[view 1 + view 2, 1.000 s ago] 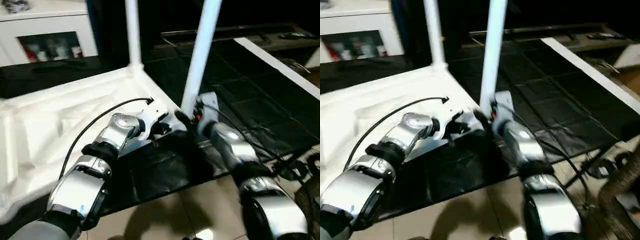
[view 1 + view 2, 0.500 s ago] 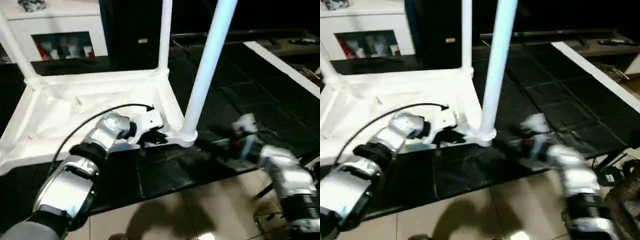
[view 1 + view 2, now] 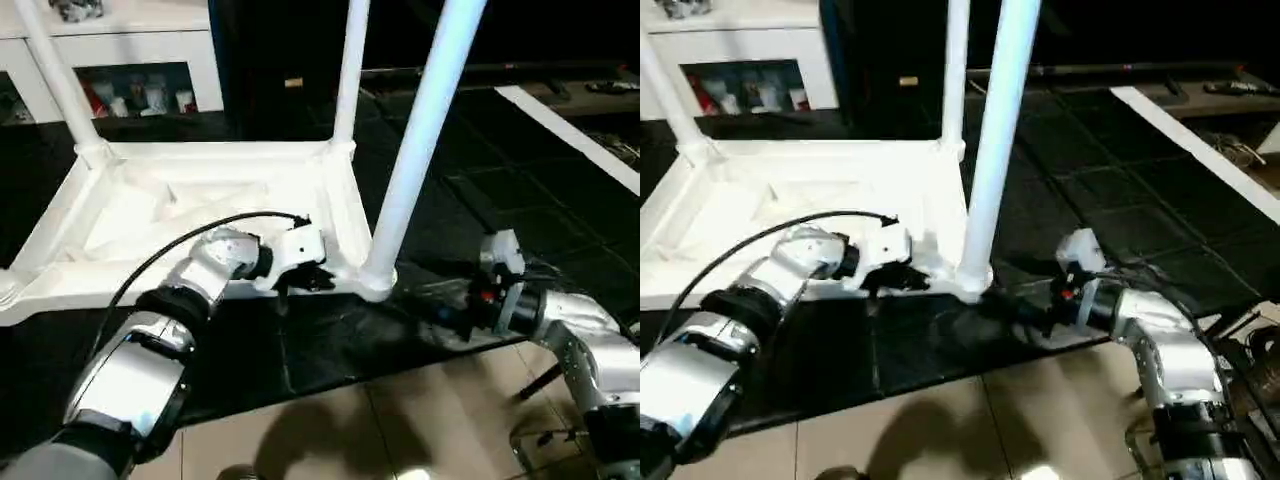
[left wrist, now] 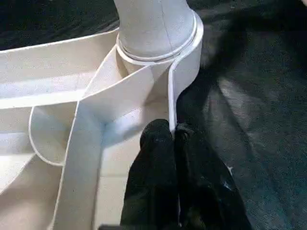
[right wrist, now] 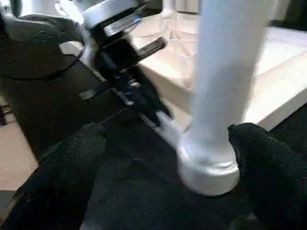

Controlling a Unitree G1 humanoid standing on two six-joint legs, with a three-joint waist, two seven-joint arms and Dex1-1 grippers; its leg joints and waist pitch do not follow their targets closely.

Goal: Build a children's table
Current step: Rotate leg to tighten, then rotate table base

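The children's table (image 3: pixel 200 200) lies upside down on a black mat (image 3: pixel 330 340) on a raised work surface, its ribbed white plastic underside facing up. Three round, smooth white legs (image 3: pixel 425 140) stand up from its corners; the near one is thick and tapered, with a ringed collar at its base. The left pincer (image 4: pixel 172 139) is clenched on the thin frame edge of the table, just beside this near leg. The right pincer (image 5: pixel 165 143) is released, its two black padded fingers (image 5: pixel 72 158) spread wide, one on each side of the leg base, apart from it. A white cabinet (image 3: pixel 120 70) with glass doors stands behind. Beige tiles (image 3: pixel 400 420) lie in front of the mat.
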